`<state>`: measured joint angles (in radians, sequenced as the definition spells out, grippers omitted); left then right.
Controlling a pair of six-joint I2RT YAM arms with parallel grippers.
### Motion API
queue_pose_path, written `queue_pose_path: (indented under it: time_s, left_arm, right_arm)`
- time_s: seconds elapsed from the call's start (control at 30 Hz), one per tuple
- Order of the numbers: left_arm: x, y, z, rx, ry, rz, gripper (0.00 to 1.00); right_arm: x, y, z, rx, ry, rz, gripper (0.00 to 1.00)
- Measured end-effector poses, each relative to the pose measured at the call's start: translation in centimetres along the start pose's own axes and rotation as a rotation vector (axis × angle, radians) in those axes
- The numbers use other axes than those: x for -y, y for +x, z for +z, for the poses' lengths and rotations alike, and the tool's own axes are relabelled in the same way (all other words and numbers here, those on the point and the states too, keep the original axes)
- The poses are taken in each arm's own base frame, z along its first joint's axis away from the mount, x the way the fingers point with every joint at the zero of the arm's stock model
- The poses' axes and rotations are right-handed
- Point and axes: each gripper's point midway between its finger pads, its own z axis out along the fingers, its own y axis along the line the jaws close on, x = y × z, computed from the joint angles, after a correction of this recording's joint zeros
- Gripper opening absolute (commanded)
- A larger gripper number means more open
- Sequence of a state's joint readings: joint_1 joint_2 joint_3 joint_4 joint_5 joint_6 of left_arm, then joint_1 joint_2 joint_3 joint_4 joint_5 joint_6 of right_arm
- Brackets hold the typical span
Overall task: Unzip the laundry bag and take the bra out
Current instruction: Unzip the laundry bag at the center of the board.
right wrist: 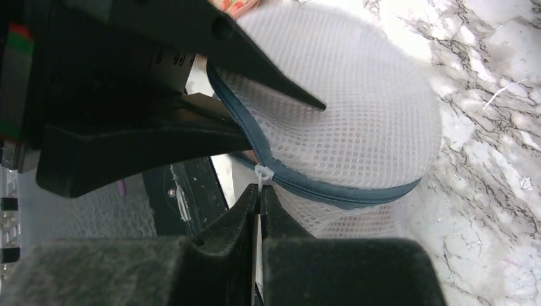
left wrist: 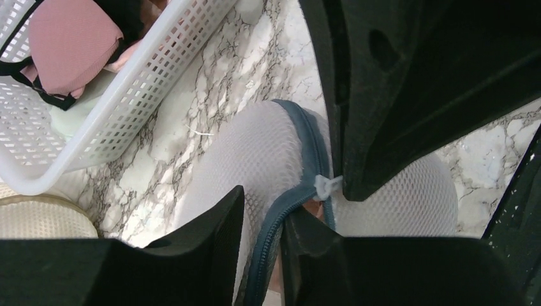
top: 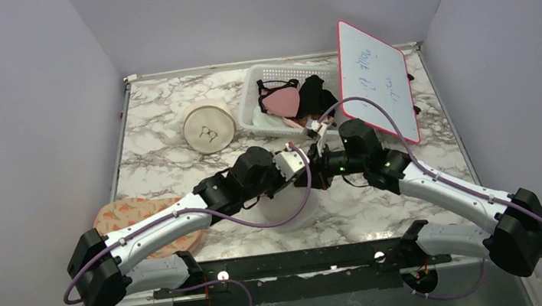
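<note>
Laundry bag (top: pixel 278 207): low middle of the top view, under both grippers.
Right gripper (right wrist: pixel 261 189): clenched on the white zip pull (right wrist: pixel 263 173).
Left gripper (left wrist: pixel 265 205): around the zip ring (left wrist: pixel 311 143); I cannot tell if it pinches.

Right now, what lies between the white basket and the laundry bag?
Only bare marble table, with one tiny white fleck on it. The left wrist view shows that stretch between the basket and the laundry bag.

Basket (left wrist: pixel 153 76) behind laundry bag (left wrist: pixel 261 159)
</note>
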<state>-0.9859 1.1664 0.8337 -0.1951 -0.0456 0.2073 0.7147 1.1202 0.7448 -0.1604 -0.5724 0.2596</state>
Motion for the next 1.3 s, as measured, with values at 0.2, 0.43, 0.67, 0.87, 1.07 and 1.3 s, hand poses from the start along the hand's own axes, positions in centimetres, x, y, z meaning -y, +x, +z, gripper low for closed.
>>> queue_pose_path:
  time_s: [0.2, 0.43, 0.67, 0.87, 1.07, 1.3]
  left_arm:
    - [0.1, 0.0, 0.0, 0.001, 0.003, 0.003, 0.00]
    - [-0.2, -0.6, -0.6, 0.024, -0.011, 0.002, 0.00]
    - [-0.5, -1.4, -1.2, 0.059, -0.024, 0.001, 0.00]
    - [-0.4, -1.5, -1.4, 0.068, -0.025, 0.008, 0.18]
    - [-0.6, -1.4, -1.3, 0.062, -0.033, 0.009, 0.37]
    - [-0.4, -0.7, -0.7, 0.033, -0.027, 0.010, 0.43]
  right_arm:
    - [0.9, -0.4, 0.0, 0.017, 0.056, -0.001, 0.01]
    - [3.2, -1.1, -0.6, 0.044, 0.137, 0.018, 0.01]
    - [7.2, -1.2, -2.7, 0.082, 0.217, 0.091, 0.01]
    - [6.6, -1.0, -2.7, 0.070, 0.170, 0.084, 0.01]
    - [5.5, -0.7, -2.3, 0.055, 0.132, 0.069, 0.01]
    - [2.9, -0.2, -1.2, 0.028, 0.056, 0.058, 0.01]
